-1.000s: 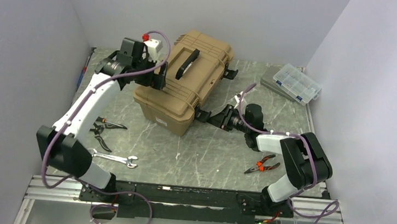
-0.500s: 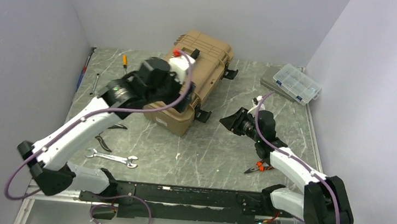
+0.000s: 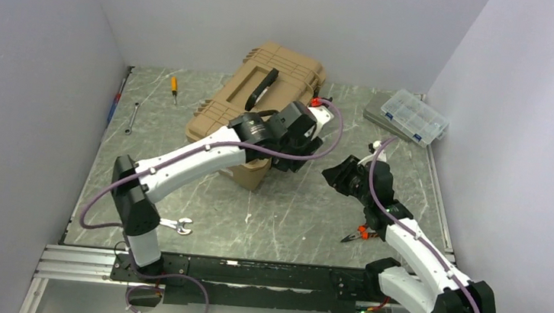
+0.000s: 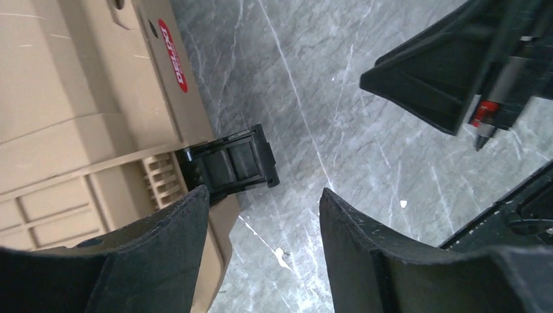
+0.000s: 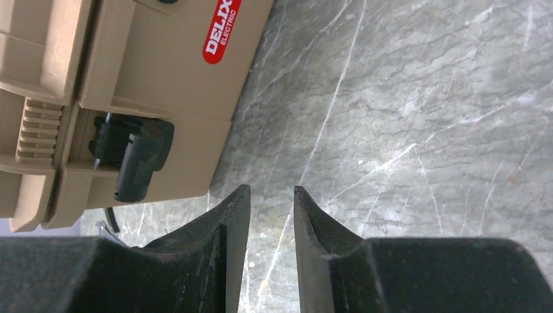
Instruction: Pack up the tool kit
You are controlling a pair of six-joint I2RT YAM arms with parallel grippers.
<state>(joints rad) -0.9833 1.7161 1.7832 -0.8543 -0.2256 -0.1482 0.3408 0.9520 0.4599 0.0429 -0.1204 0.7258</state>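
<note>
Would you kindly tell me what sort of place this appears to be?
Likely a robotics lab test cell: plain walls box in a marble-patterned table, two robot arms mount on a metal rail, and a tan toolbox sits among loose tools.

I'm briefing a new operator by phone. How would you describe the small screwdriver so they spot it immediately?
Start at the tan toolbox at the back of the table and look left. The screwdriver lies flat there, clear of the box; its orange handle sets it apart from the plain silver wrench closer to the left wall.
</note>
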